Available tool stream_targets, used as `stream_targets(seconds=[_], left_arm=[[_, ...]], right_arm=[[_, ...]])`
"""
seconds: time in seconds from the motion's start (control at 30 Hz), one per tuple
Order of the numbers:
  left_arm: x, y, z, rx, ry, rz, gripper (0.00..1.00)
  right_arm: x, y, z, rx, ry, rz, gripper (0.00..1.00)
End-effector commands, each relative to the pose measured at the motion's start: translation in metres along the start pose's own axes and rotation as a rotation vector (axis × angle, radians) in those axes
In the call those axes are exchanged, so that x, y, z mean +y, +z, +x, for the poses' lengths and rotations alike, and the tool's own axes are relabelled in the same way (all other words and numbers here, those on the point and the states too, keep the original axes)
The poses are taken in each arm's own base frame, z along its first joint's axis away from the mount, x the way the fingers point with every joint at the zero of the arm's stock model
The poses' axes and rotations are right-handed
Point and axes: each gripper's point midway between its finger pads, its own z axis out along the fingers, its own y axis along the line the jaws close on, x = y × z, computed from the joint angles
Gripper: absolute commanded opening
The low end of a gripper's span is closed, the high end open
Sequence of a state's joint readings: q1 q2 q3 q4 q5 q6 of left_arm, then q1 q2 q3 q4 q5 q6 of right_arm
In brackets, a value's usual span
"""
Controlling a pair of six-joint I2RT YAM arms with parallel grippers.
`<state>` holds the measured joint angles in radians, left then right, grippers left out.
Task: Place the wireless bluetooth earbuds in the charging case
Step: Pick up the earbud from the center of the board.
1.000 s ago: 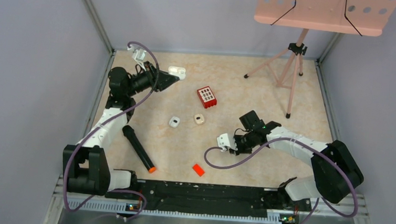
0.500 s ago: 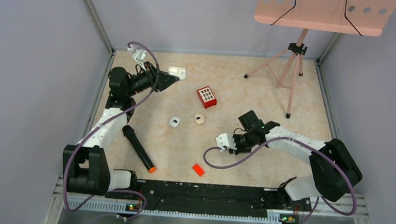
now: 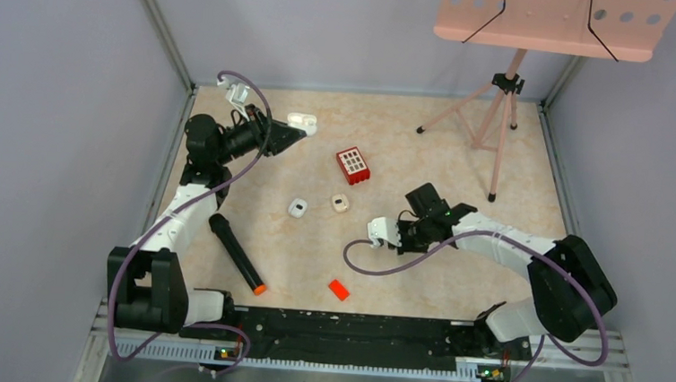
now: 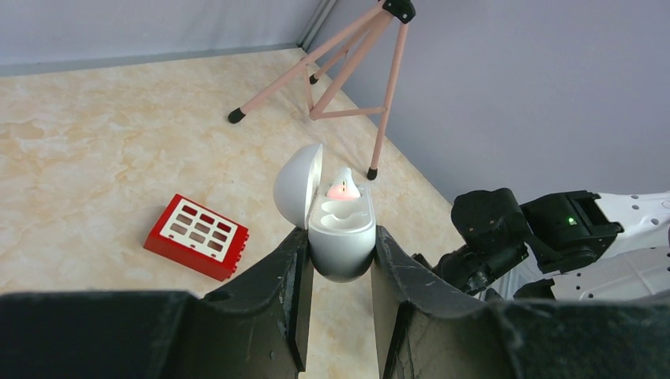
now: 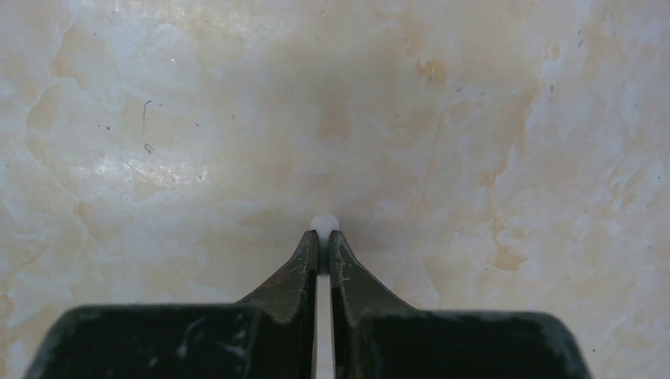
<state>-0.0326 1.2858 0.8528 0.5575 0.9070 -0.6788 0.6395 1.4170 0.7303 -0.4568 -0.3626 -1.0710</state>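
My left gripper (image 3: 286,137) is shut on the white charging case (image 3: 301,122) and holds it above the table at the far left. In the left wrist view the case (image 4: 341,233) sits between the fingers (image 4: 294,260) with its lid (image 4: 299,185) open and a red glow inside. Two small square things lie on the table, one white (image 3: 297,208) and one cream (image 3: 341,203). My right gripper (image 3: 406,234) points down at mid table. In the right wrist view it (image 5: 324,237) is shut on a tiny white earbud (image 5: 325,223) that sticks out past its tips.
A red block (image 3: 352,165) lies behind the small square things and shows in the left wrist view (image 4: 197,236). A black microphone with an orange tip (image 3: 237,253) lies at the near left. An orange-red chip (image 3: 338,289) lies near front. A pink tripod stand (image 3: 500,112) is at the back right.
My right gripper has moved a little away from the base, and its cable loop has shifted slightly. The left arm and the case have not moved.
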Motion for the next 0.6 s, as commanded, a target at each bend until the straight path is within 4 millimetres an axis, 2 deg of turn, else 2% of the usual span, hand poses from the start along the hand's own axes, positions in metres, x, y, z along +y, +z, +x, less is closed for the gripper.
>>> stream_targets(seconds=[0.0,0.1,0.2,0.27,0.43,0.57], left_arm=[[-0.012,0.002,-0.017,-0.034,0.083,0.057,0.0],[-0.019,0.004,-0.013,-0.011,0.128,0.124,0.0],[-0.029,0.008,-0.009,0.016,0.19,0.202,0.0],[-0.037,0.012,-0.003,0.041,0.245,0.265,0.0],[-0.054,0.018,0.018,0.118,0.347,0.413,0.0],[-0.063,0.019,0.032,0.158,0.409,0.497,0.0]], right_arm=[[-0.034,-0.022,-0.033,-0.055,0.053,0.094,0.0],[-0.055,-0.051,-0.064,-0.135,0.139,0.143,0.0],[-0.078,-0.091,-0.108,-0.255,0.213,0.193,0.0],[-0.094,-0.124,-0.144,-0.356,0.234,0.21,0.0],[-0.117,-0.186,-0.212,-0.554,0.264,0.212,0.0],[-0.133,-0.218,-0.25,-0.671,0.271,0.204,0.0]])
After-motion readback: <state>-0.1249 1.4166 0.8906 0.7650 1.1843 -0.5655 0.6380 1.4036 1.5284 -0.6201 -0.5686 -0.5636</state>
